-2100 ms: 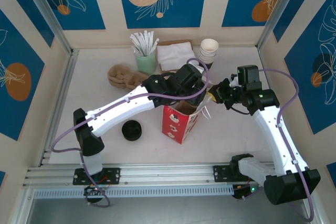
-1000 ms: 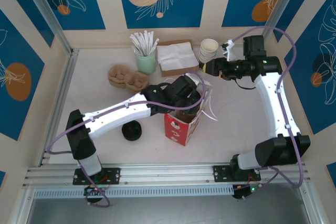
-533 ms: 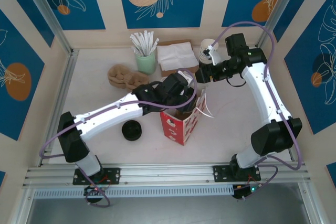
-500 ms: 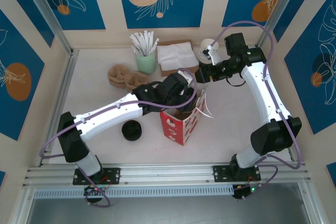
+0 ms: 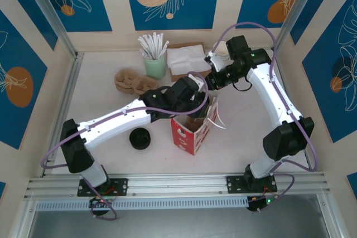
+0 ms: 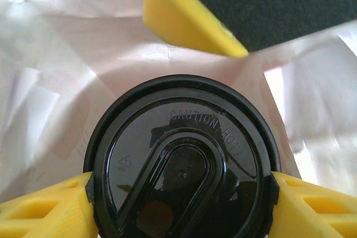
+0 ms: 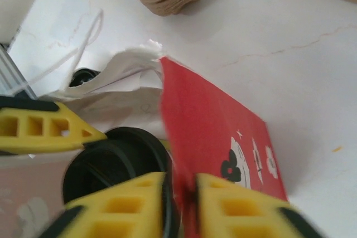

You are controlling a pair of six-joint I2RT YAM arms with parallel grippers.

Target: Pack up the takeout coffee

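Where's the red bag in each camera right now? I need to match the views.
Top external: the red bag sits at the picture's centre.
Left wrist: its pale inner wall surrounds the coffee cup.
Right wrist: its red wall runs from centre to bottom, pinched by the right gripper.
Shared landmark: the coffee cup's black lid, in both wrist views.

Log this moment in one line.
left end effector: shut on black-lidded paper coffee cup, in red paper bag | right end effector: pinching bag's rim

White tabletop [image 5: 251, 132] carries: red paper bag [image 5: 188, 135], black round plastic lid [image 5: 140, 138], brown pulp cup carrier [image 5: 133, 80], green cup of white sticks [image 5: 154, 66], brown tray of white napkins [image 5: 186, 58].
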